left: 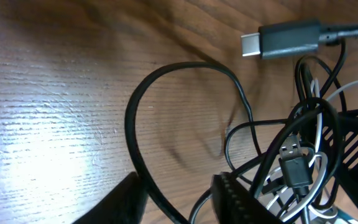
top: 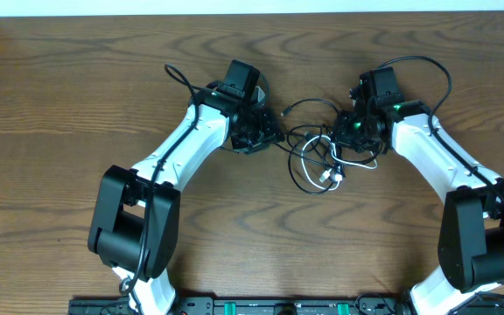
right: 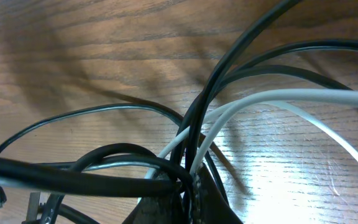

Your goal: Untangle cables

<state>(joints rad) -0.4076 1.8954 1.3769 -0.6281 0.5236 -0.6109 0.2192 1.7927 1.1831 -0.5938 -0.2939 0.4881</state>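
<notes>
The cables point(top: 315, 156) lie in a tangle of thin black and white cords on the table between my two grippers. My left gripper point(top: 268, 133) is at the tangle's left side. In the left wrist view its fingers point(left: 120, 202) stand apart, open, and a black cord loop point(left: 132, 118) runs between them without being pinched. A black plug point(left: 284, 38) lies at the upper right and another plug point(left: 297, 168) sits in the knot. My right gripper point(top: 344, 133) is at the tangle's right, shut point(right: 194, 196) on a bundle of black cords and a white cord point(right: 291, 96).
The wooden table point(top: 77, 87) extends well to the left and right of the tangle, and its far edge point(top: 252, 12) runs along the top. Thicker black arm cables point(top: 178, 77) arch over the right arm point(top: 431, 66) and beside the left arm.
</notes>
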